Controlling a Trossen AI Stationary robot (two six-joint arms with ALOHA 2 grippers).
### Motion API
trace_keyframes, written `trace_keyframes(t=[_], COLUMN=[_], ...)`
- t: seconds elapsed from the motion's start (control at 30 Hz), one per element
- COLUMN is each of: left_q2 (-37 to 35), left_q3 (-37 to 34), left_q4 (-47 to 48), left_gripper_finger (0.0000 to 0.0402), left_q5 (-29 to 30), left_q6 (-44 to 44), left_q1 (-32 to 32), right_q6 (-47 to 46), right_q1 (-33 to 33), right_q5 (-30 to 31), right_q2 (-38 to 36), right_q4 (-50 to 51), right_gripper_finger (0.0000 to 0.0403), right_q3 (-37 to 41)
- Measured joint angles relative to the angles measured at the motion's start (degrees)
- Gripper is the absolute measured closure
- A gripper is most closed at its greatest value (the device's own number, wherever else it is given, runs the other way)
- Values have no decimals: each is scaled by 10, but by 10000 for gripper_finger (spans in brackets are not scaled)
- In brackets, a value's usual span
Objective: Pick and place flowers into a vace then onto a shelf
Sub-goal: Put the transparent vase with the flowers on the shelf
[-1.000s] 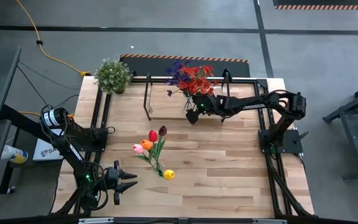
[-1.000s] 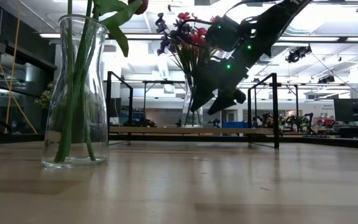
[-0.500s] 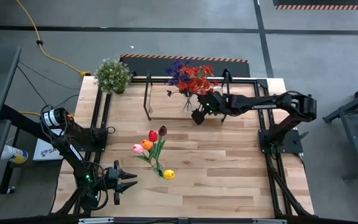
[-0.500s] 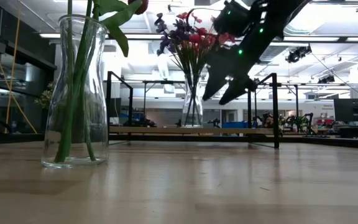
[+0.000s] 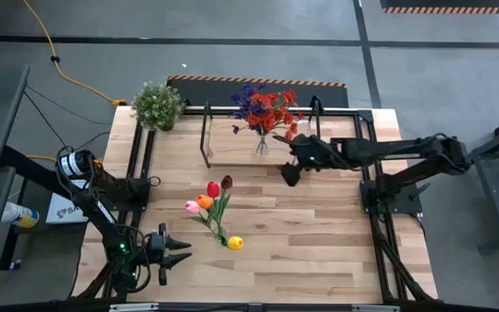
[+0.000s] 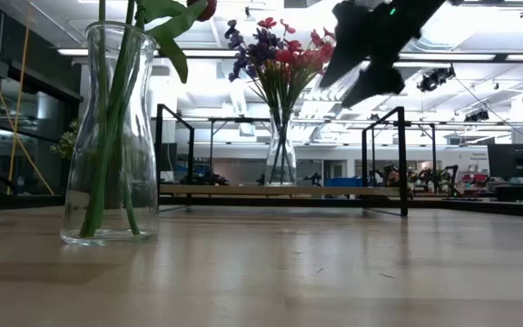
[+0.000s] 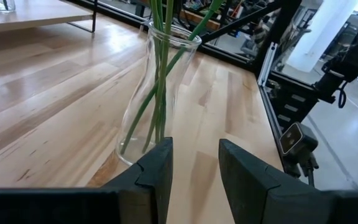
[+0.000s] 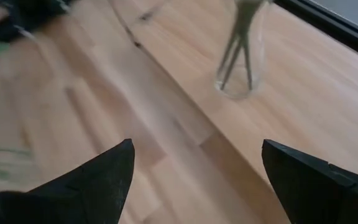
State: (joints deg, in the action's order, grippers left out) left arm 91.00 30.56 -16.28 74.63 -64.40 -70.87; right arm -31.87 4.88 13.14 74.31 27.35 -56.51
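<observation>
My right gripper (image 5: 288, 176) has pulled back from the shelf (image 5: 232, 154), fingers spread and empty. The far vase (image 6: 281, 154) stands on the shelf at twelve o'clock, holding red and purple flowers (image 5: 265, 109). The near vase (image 6: 112, 136) holds tulips (image 5: 210, 198), blooms cropped in the low view. My left gripper (image 5: 180, 250) waits at seven o'clock, half-parted, holding nothing.

Apart from a few letters on the white box beside the table, no text, label, brand, number or sign can be read anywhere here.

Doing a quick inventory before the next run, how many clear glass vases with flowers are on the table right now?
2. One clear glass vase of red and purple flowers stands on the light-wood shelf at the back. The other clear glass vase of tulips stands on the plank tabletop nearer the front.
</observation>
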Motion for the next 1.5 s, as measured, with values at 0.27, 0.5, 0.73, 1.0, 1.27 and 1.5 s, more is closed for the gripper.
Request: trace_keyframes(t=[0.27, 0.5, 0.73, 1.0, 1.27, 1.5], left_q2=[0, 0, 0, 0, 0, 0], left_q3=[0, 0, 18, 44, 44, 44], left_q4=[-28, -91, -112, -110, -103, -72], left_gripper_finger=[238, 238, 238, 238, 238, 238], left_q5=[0, 0, 0, -63, -219, -209], left_q6=[-6, -6, -3, 59, 76, 73], left_q1=[0, 0, 1, 66, 139, 146], right_q6=[-33, -43, -2, 74, 74, 74], right_q1=[-86, -155, -203, -239, -258, -272], right_q5=[2, 3, 3, 2, 2, 3], right_q2=[-77, -125, -148, -149, -148, -148], right_q4=[-2, -20, -117, -262, -263, -263], right_gripper_finger=[65, 65, 65, 65, 65, 65], right_q3=[0, 0, 0, 0, 0, 0])
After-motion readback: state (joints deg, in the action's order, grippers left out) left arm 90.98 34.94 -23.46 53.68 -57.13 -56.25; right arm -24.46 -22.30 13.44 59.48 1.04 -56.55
